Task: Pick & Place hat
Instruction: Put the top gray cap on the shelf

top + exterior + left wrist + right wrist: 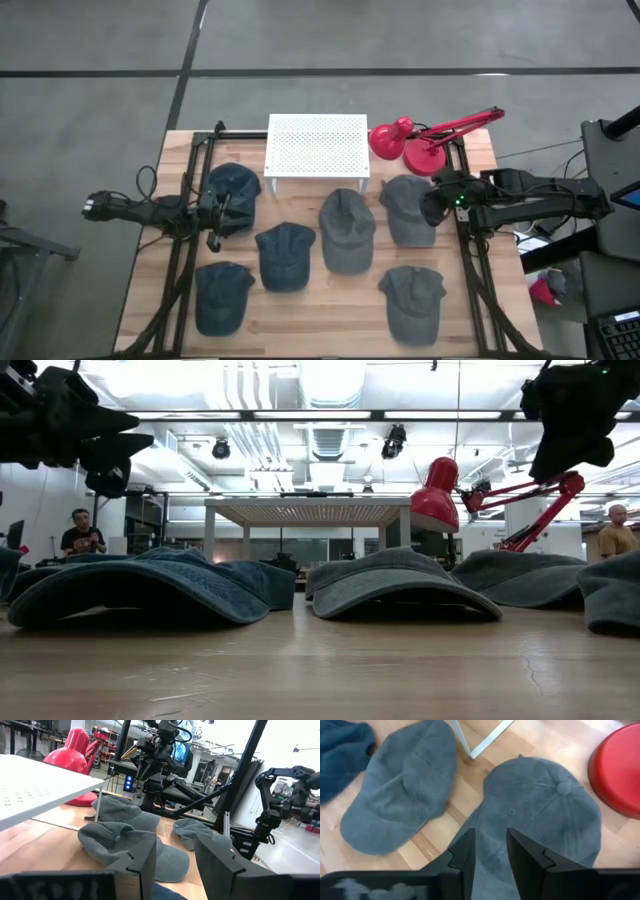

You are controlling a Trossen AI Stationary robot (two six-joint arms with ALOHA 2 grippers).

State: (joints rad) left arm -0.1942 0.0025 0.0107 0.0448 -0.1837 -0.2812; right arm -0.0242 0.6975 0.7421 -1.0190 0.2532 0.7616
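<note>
Several caps lie brim-down on the wooden table: three dark blue ones on the left and three grey ones on the right. My left gripper hangs open above the far-left dark blue cap, well clear of it in the low view. My right gripper is open and empty above the far-right grey cap, also raised high.
A white perforated shelf stands on legs at the far middle of the table. A red desk lamp sits at the far right, its base next to the grey cap. People stand in the room behind the table.
</note>
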